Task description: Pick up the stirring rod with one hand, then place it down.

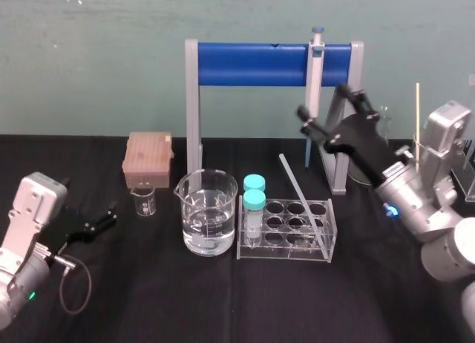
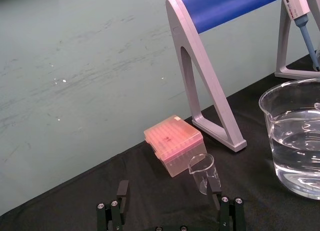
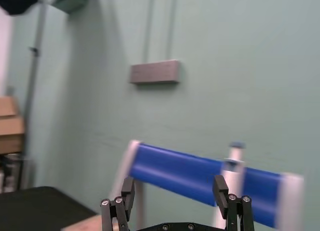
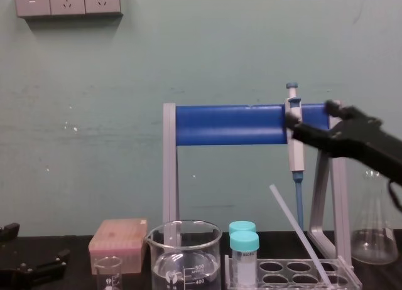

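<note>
The table (image 1: 148,298) is holding two beakers (image 1: 207,223), two capped tubes (image 1: 254,209), one rack (image 1: 286,255), one stirring rod (image 1: 303,202), one tip box (image 1: 148,159), one flask (image 4: 375,236), one stand (image 1: 256,64) and one pipette (image 1: 313,90).

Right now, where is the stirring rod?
In the head view, the stirring rod leans in the clear tube rack, right of centre, just right of the two blue-capped tubes, before the pipette stand.

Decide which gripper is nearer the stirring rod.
Right. The right gripper hangs open above the rod, slightly right of its top; the left gripper sits low over the table, far left beyond the beaker.
</note>
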`<state>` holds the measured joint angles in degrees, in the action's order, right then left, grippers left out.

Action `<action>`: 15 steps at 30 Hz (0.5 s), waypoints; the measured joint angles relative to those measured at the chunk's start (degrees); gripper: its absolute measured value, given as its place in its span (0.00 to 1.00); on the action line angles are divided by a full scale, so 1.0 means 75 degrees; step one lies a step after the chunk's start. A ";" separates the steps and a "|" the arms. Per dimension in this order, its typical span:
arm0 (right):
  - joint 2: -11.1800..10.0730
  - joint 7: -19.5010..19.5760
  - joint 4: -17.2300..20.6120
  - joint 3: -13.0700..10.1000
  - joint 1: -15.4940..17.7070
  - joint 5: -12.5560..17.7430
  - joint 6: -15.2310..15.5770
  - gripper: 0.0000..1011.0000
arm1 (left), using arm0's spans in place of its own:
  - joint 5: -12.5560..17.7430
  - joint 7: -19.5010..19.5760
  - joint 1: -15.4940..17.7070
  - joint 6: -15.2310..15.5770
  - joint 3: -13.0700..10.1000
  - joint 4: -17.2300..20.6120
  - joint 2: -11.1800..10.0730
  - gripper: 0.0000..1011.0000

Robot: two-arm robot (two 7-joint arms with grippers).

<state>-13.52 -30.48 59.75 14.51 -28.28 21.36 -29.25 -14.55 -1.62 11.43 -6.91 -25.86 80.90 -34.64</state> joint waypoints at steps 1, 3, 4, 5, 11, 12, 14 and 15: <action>-0.0039 0.0138 0.0110 -0.0060 0.0070 -0.0056 0.0080 0.99 | 0.0000 0.0000 0.0000 0.0000 0.0001 0.0000 0.0000 0.99; -0.0158 0.0550 0.0438 -0.0219 0.0323 -0.0195 0.0455 0.99 | 0.0000 0.0000 0.0000 0.0000 0.0000 0.0000 0.0000 0.99; -0.0206 0.0648 0.0550 -0.0272 0.0426 -0.0225 0.0587 0.99 | 0.0000 0.0000 0.0001 0.0000 0.0000 0.0000 0.0000 0.99; -0.0254 0.0749 0.0666 -0.0316 0.0540 -0.0258 0.0731 0.99 | 0.0000 0.0000 0.0000 0.0000 0.0000 0.0000 0.0000 0.99; -0.0679 0.1147 0.1422 -0.0422 0.1354 -0.0667 0.1714 0.99 | 0.0000 0.0000 0.0000 0.0000 0.0000 0.0000 0.0000 0.99; -0.0742 0.1147 0.1487 -0.0401 0.1440 -0.0735 0.1818 0.99 | 0.0000 0.0000 0.0000 0.0000 0.0000 0.0000 0.0000 0.99; -0.0887 0.1147 0.1632 -0.0335 0.1631 -0.0904 0.2221 0.99 | 0.0000 0.0000 0.0000 0.0000 0.0000 0.0000 0.0000 0.99; -0.0920 0.1147 0.1667 -0.0315 0.1676 -0.0940 0.2361 0.99 | 0.0000 0.0000 0.0000 0.0000 0.0000 0.0000 0.0000 0.99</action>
<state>-20.42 -21.89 72.25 12.14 -15.71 14.31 -11.54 -14.55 -1.62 11.43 -6.91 -25.86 80.90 -34.64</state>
